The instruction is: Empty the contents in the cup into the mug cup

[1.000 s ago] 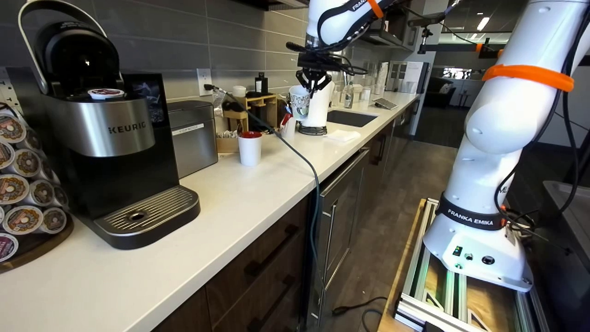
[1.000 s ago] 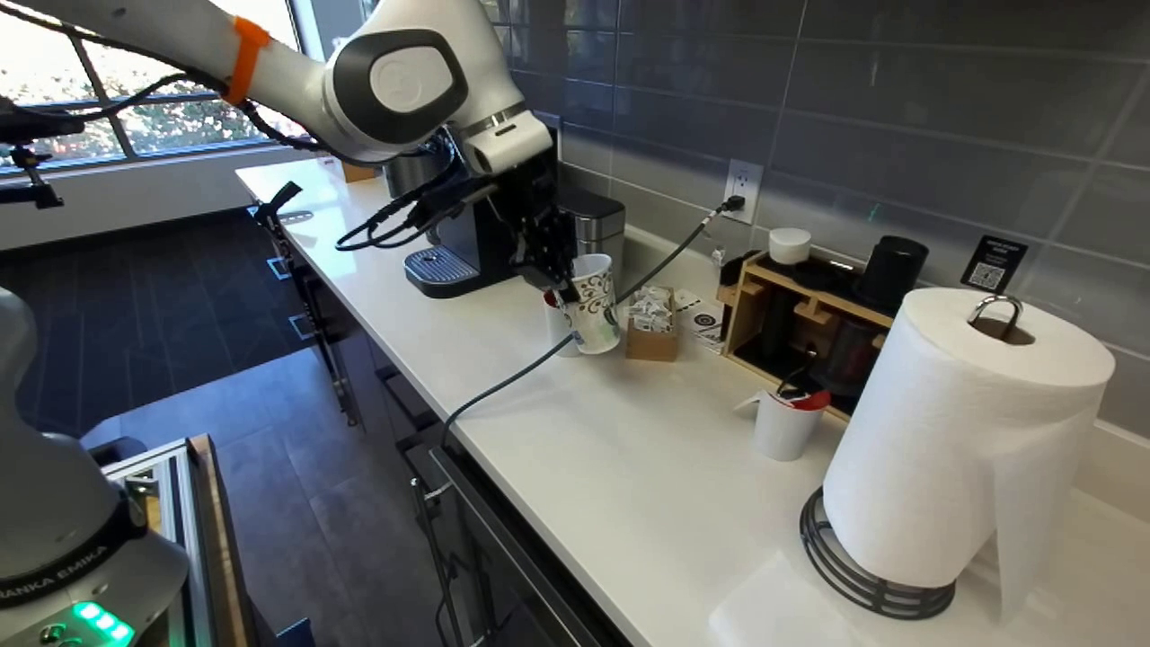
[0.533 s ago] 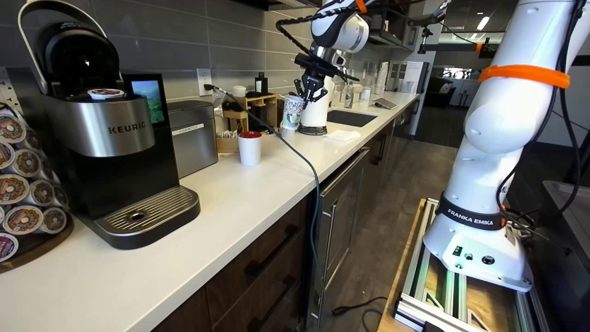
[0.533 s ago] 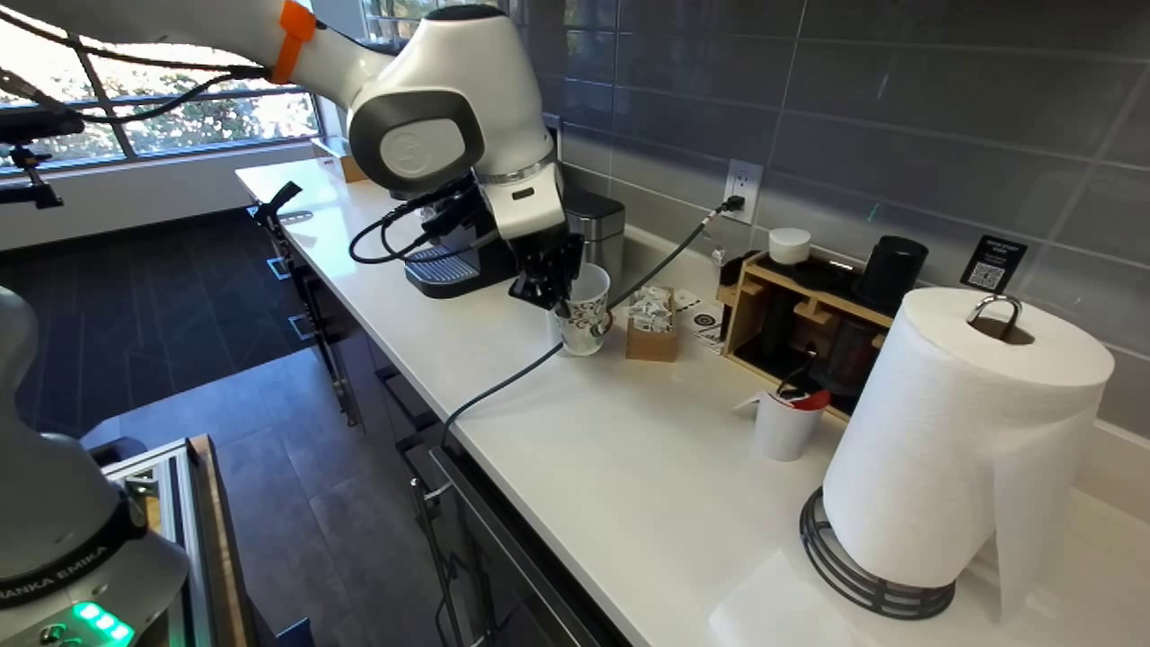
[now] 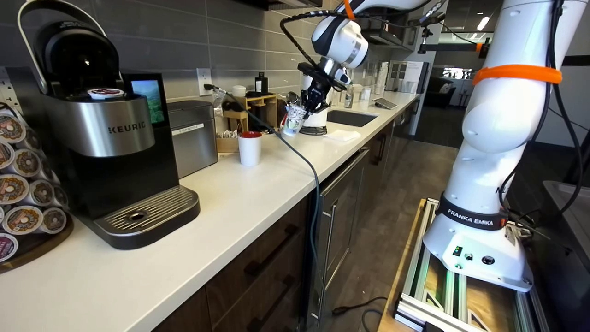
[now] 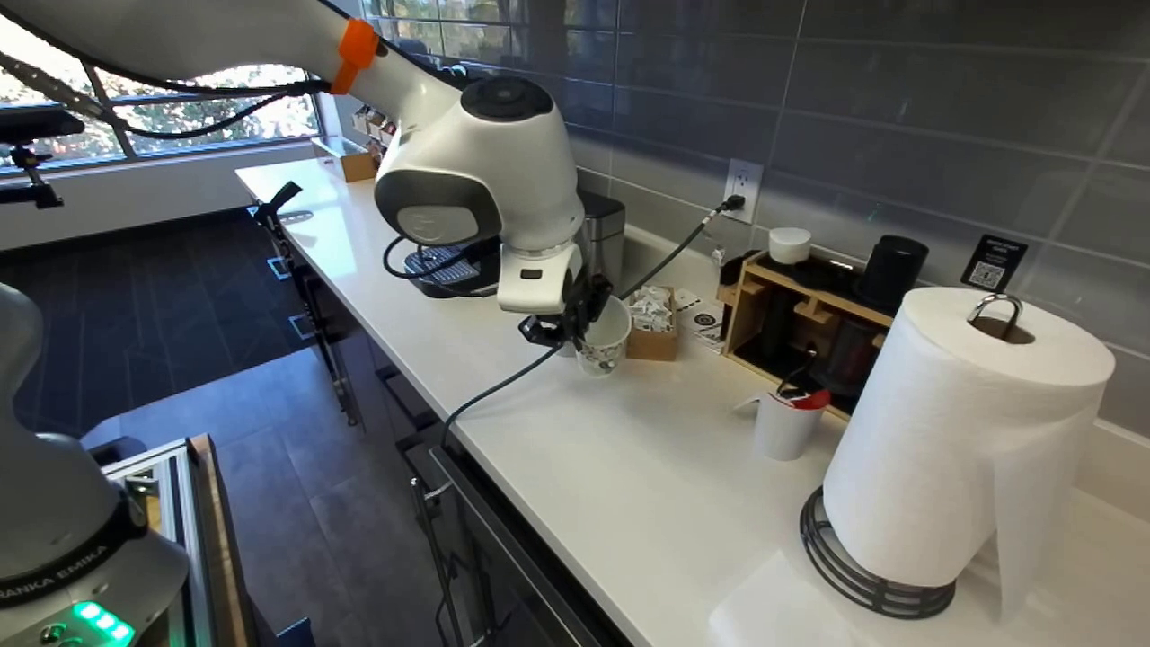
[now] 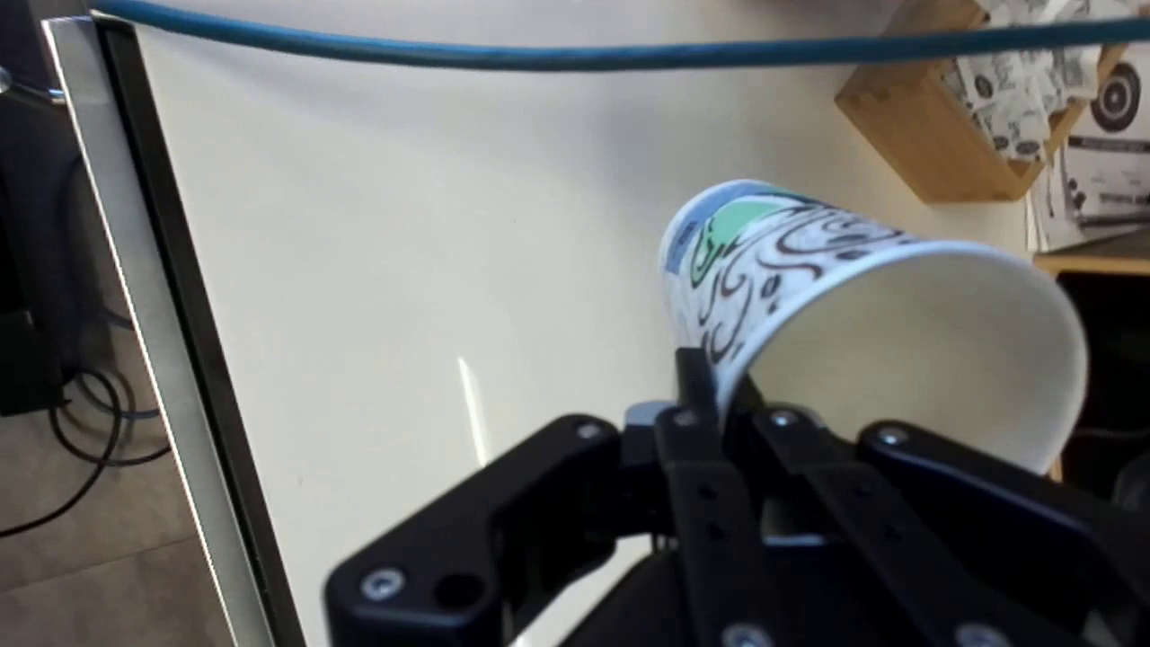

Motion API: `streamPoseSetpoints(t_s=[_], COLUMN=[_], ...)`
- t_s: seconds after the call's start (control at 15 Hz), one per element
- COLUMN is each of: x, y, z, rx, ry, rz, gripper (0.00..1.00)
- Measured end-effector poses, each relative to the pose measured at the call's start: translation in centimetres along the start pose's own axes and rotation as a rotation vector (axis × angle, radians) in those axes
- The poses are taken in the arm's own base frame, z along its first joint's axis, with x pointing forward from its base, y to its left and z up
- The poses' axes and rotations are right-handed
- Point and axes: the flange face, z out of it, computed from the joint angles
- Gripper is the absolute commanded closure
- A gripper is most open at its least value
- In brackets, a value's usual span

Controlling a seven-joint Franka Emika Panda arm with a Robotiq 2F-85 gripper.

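The gripper (image 7: 722, 386), jaws clamped on the cup (image 7: 867, 314) at the rim's nine o'clock in the wrist view, likely has the stiffest hold on light, crushable paper

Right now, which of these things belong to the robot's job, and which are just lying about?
Part of the job:
paper cup, patterned, the one to empty
claw, gripping the cup's rim
white mug, red inside, probably the one to fill

Just lying about:
coffee maker
cord
paper towel roll
box of packets
white cup with things standing in it
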Motion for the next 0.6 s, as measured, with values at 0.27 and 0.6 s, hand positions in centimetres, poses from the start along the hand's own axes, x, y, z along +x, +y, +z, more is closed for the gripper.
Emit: streamPoseSetpoints(t_s=[0.27, 0.6], x=[1.5, 1.4], y=[-0.4, -0.6], z=[0.5, 1.9], rx=[0.059, -0.015], ry=[0.104, 0.294], rz=[0.148, 0.128], gripper=[0.99, 0.99])
